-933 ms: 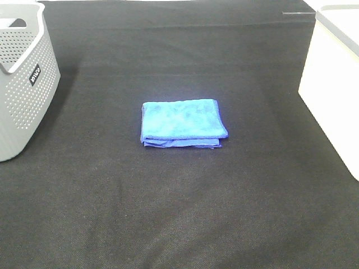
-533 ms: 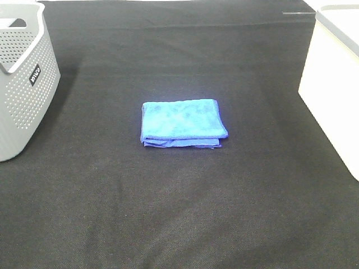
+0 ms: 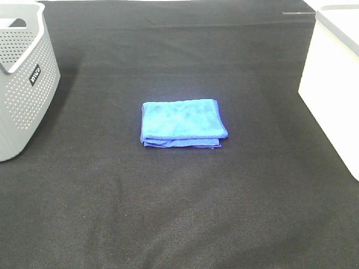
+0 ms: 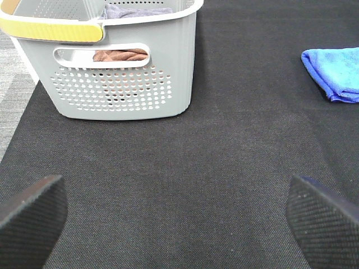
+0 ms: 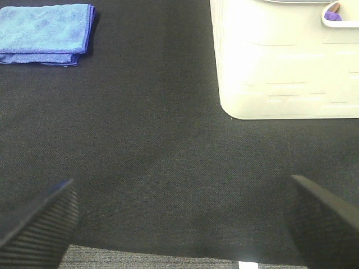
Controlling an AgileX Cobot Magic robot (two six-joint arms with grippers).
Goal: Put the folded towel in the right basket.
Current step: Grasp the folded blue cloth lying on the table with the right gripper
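A folded blue towel (image 3: pixel 182 122) is seen lying flat in the middle of the black cloth (image 3: pixel 179 213). It is touched by nothing. A gray basket (image 3: pixel 22 84) with little holes is placed at the left edge, and a white basket (image 3: pixel 334 95) at the right edge. Both are well apart from the towel. The left claw (image 4: pixel 176 224) is held wide open over the black cloth near the gray basket, with nothing in it. The right claw (image 5: pixel 182 221) is spread wide open too, near the white basket. A brown cloth (image 4: pixel 120 55) is seen through the gray basket's handle hole.
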